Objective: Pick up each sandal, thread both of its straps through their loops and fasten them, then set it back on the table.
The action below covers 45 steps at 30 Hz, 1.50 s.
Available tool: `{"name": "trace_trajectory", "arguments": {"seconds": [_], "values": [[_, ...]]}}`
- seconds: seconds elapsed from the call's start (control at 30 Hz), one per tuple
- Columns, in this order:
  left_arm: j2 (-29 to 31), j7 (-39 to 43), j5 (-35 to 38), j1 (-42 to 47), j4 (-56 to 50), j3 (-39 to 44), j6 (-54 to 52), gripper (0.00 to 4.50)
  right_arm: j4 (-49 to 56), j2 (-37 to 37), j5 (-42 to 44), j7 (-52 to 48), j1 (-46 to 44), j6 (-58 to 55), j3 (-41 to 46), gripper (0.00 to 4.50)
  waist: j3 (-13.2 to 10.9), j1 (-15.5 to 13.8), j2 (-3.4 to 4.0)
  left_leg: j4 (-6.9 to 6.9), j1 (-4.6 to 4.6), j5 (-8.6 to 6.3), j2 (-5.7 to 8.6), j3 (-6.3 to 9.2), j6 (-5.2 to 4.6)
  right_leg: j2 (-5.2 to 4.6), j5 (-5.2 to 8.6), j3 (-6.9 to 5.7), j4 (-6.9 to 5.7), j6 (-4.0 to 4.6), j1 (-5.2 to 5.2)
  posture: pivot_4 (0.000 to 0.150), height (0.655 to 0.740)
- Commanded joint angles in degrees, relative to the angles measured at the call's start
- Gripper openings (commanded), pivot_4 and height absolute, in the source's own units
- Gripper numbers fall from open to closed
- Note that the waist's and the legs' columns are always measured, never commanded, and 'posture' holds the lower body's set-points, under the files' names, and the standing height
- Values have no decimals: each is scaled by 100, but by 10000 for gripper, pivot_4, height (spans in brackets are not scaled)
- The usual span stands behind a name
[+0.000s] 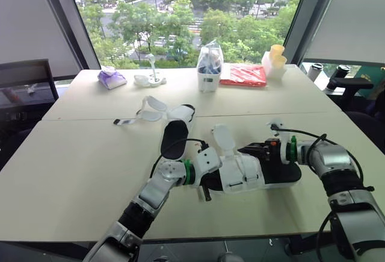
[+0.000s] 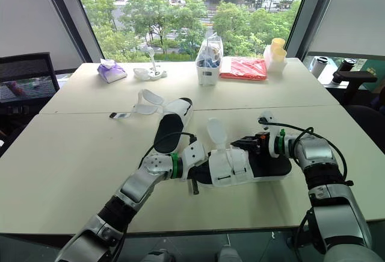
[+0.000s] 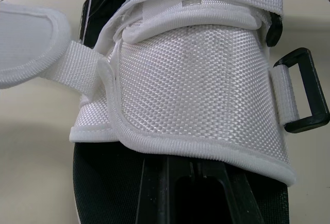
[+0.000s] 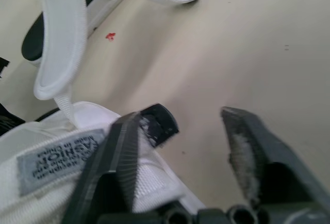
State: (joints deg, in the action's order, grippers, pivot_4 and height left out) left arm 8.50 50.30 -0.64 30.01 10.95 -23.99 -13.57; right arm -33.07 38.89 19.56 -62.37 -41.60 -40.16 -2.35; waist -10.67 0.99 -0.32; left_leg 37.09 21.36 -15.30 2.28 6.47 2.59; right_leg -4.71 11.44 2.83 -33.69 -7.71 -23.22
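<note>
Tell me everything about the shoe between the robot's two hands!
That sandal has a black footbed, a white-edged sole and a wide white woven upper. It lies on the table, sideways to the robot. One rounded strap flap sticks up loose, not fastened. A black loop hangs off its side on a short white band, and a grey label is sewn on. The left gripper is at one end; the open right gripper rests a finger on the upper.

Meeting room, daylit through a window wall.
Two beige tables (image 1: 78, 171) abut before large windows (image 1: 180, 9) facing green trees (image 1: 135, 24); a black chair (image 1: 27, 69) stands left.
</note>
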Motion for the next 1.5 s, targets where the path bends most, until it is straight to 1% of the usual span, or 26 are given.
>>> {"name": "trace_trajectory", "arguments": {"seconds": [0.03, 0.17, 0.23, 0.3, 0.37, 0.43, 0.53, 0.67, 0.83, 0.97, 1.03, 1.17, 1.27, 1.4, 1.43, 1.47, 1.5], "values": [[75, 62, -130, -166, 215, -259, -215, 0, -188, 24, -172, -5, -175, 495, 99, 44751, 0, 1, 0, 0, 0, 0, 0, 0, 0, 0, 0, 0, 0, 0, 0, 1500, 7400], [136, 70, -113, -200, 169, -211, -226, 0, -792, -10, -202, 193, -757, 961, 438, 44751, -1, 16, 3, 1, 0, 0, 0, -3, 0, 0, -1, 1, 0, 1, 0, 1500, 7400], [190, 78, -134, -213, 117, -219, -219, 0, -1140, -111, -24, 193, -1187, 803, 631, 44751, 0, 33, 5, 1, -2, 0, 0, -4, 0, 0, -1, 2, 0, 2, -1, 1500, 7400], [252, 79, -162, -209, 63, -227, -188, 0, -1289, -256, 155, -61, -1496, 447, 708, 44751, 0, 59, 5, 0, -2, 0, -1, -3, 0, 1, -2, 2, -7, 3, -5, 1500, 7400], [273, 47, -140, -204, 39, -184, -193, 0, -1110, -362, 216, -491, -1530, 190, 562, 44751, 1, 67, 5, -5, -4, 0, -3, 0, 0, 3, -1, 1, -18, 4, -8, 1500, 7400], [329, 25, -164, -216, 41, -169, -204, 0, -936, -493, 153, -708, -1487, 69, 357, 44751, 1, 78, 4, -5, -5, 0, -3, 8, 0, 5, 1, -1, -27, 4, -9, 1500, 7400], [496, 39, -239, -272, 4, -196, -185, 0, -884, -724, 149, -790, -1476, -128, 243, 44751, 1, 122, 5, -4, -3, 0, -3, 8, 0, 5, 1, -1, -31, 3, -12, 1500, 7400], [630, 42, -160, -372, -272, -178, -345, 0, -1018, -977, -15, -868, -1418, -39, 0, 44751, 1, 172, 6, -4, -3, 0, -3, 4, 0, 4, 1, 2, -41, 4, -21, 1500, 7400], [742, 35, -106, -489, -525, -144, -529, 0, -983, -1266, 258, -1207, -1571, -610, 43, 44751, 3, 177, 8, -4, -7, 1, -5, 6, 1, 8, 1, 1, -50, 5, -22, 1500, 7400], [769, -24, -121, -503, -514, -142, -573, 0, -1320, -1651, 403, -945, -1999, -871, 296, 44751, 3, 181, 9, -2, -7, 2, -5, 4, 2, 8, 0, 2, -50, 6, -23, 1500, 7400], [778, -47, -117, -504, -567, -129, -624, 0, -1592, -1870, 410, -584, -2269, -958, 465, 44751, 3, 176, 9, -2, -8, 2, -5, 6, 3, 8, -1, 2, -51, 7, -24, 1500, 7400], [822, -79, -89, -560, -699, -81, -719, 0, -1895, -2112, 771, 137, -2798, -1324, 1168, 44751, 3, 158, 9, -5, -5, 2, -5, 9, 3, 9, -1, 1, -50, 8, -26, 1500, 7400], [830, -102, -84, -601, -744, -82, -764, 0, -1872, -2203, 814, 541, -2898, -1370, 1386, 44751, 3, 156, 10, -6, -1, 2, -4, 9, 3, 8, -1, 1, -49, 8, -28, 1500, 7400], [792, -122, -85, -618, -785, -132, -804, 0, -1637, -2256, 744, 490, -2753, -1368, 1240, 44751, 4, 164, 10, -9, -2, 2, -4, 9, 3, 8, -1, 1, -49, 8, -29, 1500, 7400], [791, -121, -80, -611, -787, -134, -809, 0, -1603, -2269, 722, 489, -2714, -1336, 1211, 39543, 4, 164, 10, -9, -3, 2, -4, 9, 3, 8, -1, 1, -50, 7, -28, 1500, 7400], [793, -117, -77, -597, -775, -134, -804, 0, -1562, -2278, 704, 483, -2674, -1294, 1185, 36423, 4, 165, 10, -8, -3, 2, -4, 9, 3, 8, -1, 1, -50, 7, -28, 1500, 7400], [797, -112, -74, -587, -765, -133, -799, 0, -1511, -2282, 693, 464, -2636, -1251, 1160, 32269, 4, 166, 10, -7, -3, 2, -4, 8, 3, 8, -1, 1, -50, 7, -27, 1500, 7400]]}}
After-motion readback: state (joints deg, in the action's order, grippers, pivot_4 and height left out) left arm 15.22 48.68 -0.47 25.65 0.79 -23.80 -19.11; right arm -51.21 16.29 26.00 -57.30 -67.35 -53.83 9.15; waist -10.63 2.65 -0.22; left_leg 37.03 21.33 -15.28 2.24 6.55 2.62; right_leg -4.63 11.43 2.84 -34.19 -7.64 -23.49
